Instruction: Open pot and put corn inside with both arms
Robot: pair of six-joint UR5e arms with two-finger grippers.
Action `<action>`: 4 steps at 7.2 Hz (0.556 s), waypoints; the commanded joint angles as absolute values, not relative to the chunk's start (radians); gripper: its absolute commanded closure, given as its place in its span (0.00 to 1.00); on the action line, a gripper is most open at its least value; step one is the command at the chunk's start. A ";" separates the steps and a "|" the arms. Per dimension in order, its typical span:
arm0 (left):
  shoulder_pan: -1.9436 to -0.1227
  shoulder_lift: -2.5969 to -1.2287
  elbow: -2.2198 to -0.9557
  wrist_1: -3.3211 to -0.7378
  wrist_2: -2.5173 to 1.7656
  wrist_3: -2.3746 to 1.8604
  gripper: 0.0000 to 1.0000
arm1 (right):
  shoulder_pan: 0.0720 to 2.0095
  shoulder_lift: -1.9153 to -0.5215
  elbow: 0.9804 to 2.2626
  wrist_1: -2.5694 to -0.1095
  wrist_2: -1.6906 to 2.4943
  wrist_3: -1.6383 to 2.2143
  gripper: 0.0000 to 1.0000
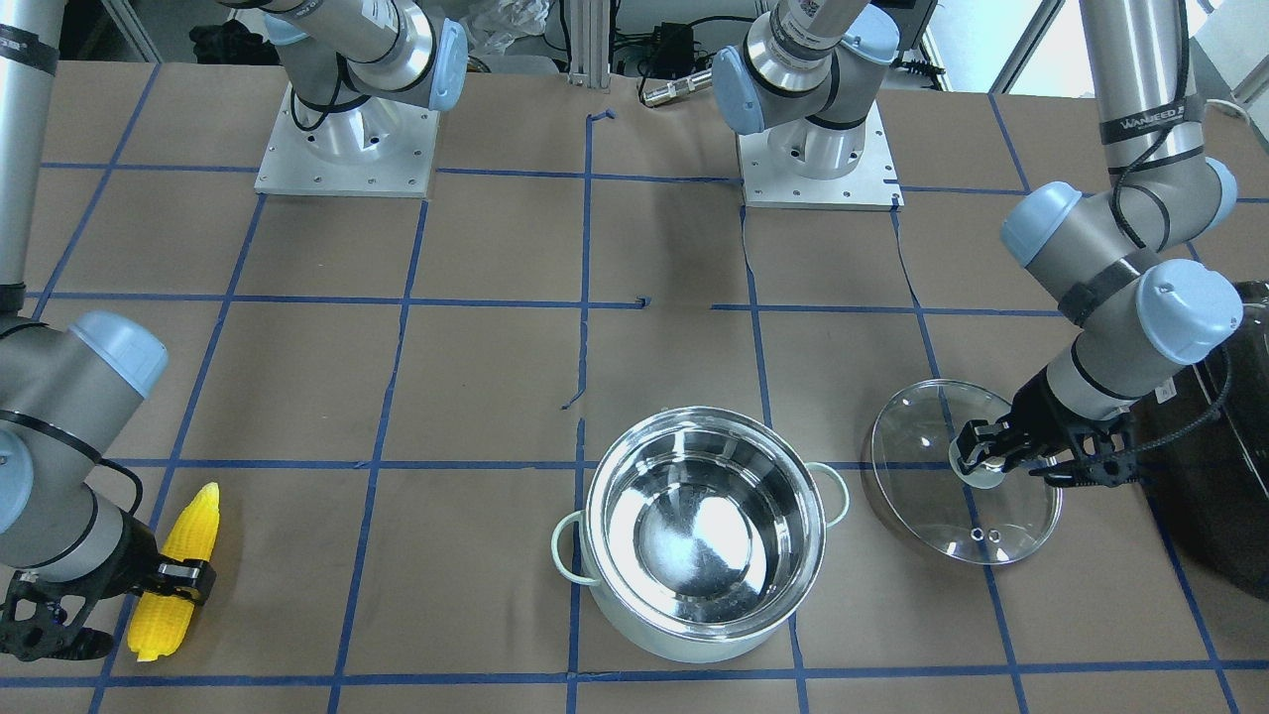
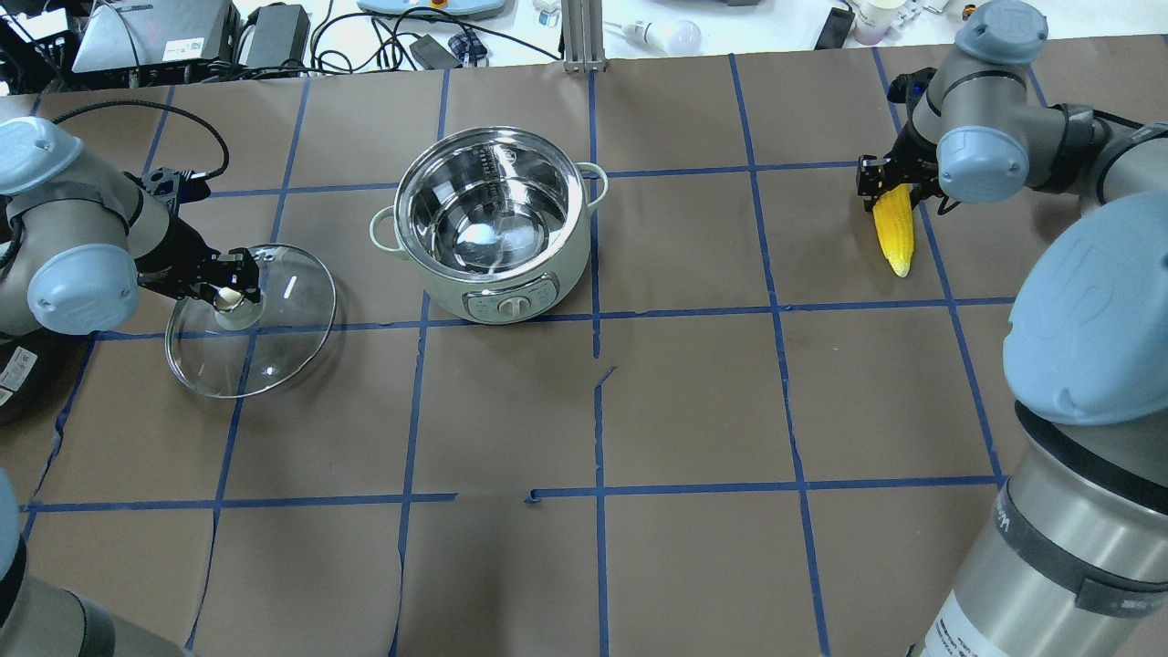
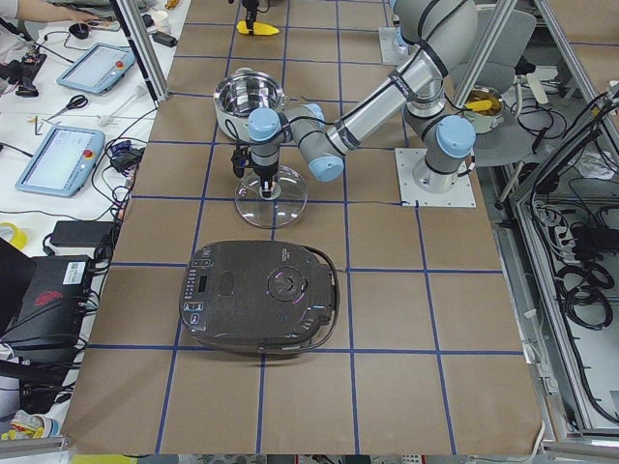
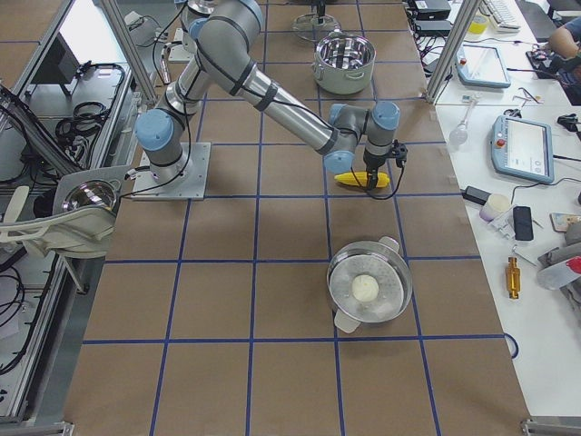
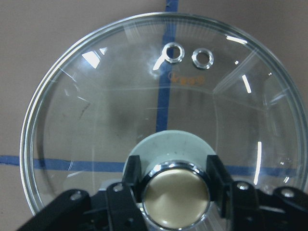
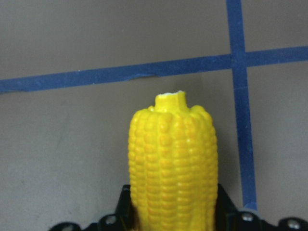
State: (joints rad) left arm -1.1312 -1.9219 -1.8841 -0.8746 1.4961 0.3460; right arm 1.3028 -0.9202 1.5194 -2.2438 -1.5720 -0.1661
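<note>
The pot (image 2: 493,228) stands open and empty at mid-table; it also shows in the front view (image 1: 704,535). Its glass lid (image 2: 274,347) hangs just above the table beside it. My left gripper (image 2: 228,294) is shut on the lid's knob (image 5: 175,197), one finger on each side, also seen from the front (image 1: 977,461). The yellow corn (image 2: 896,233) lies on the table at the far right of the overhead view. My right gripper (image 2: 890,187) is closing on its thick end. The corn fills the right wrist view (image 6: 173,159) and shows in the front view (image 1: 193,526).
A black appliance with a handle (image 3: 261,295) sits beyond the lid at the left end of the table (image 1: 1224,466). A steel steamer holding a white ball (image 4: 368,289) stands near the right end. The two arm bases (image 1: 347,149) are bolted at the back.
</note>
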 commanded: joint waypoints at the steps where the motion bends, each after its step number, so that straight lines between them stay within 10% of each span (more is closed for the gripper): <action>1: -1.127 -1.922 -1.885 -0.873 1.500 0.351 0.83 | 1.305 -0.942 1.502 -2.229 -1.571 -0.169 0.84; 4: -1.126 -1.924 -1.888 -0.854 1.502 0.339 0.83 | 1.449 -1.032 1.392 -2.071 -1.584 -0.167 0.84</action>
